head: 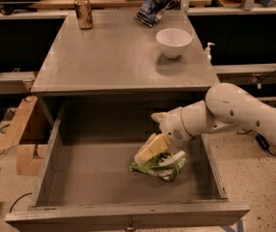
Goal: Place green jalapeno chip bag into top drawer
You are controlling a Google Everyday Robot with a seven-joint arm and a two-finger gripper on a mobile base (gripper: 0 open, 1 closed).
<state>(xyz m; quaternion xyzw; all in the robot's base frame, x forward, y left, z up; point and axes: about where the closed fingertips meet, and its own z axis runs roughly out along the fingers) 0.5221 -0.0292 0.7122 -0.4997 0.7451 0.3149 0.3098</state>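
Observation:
The green jalapeno chip bag (163, 165) lies crumpled on the flat bottom of the open top drawer (94, 170), right of its middle. My gripper (154, 133) hangs just above the bag's left side and inside the drawer. It is open and holds nothing. One yellowish fingertip (150, 151) points down close to the bag, and the other (158, 116) is up near the cabinet's front edge. The white arm comes in from the right over the drawer's right wall. The small knob (129, 224) shows on the drawer front.
On the grey cabinet top (114, 57) stand a white bowl (173, 42), a drink can (83, 12) and a dark blue-and-white chip bag (154, 5). A cardboard box (24, 139) sits on the floor to the left. Cables lie on the floor.

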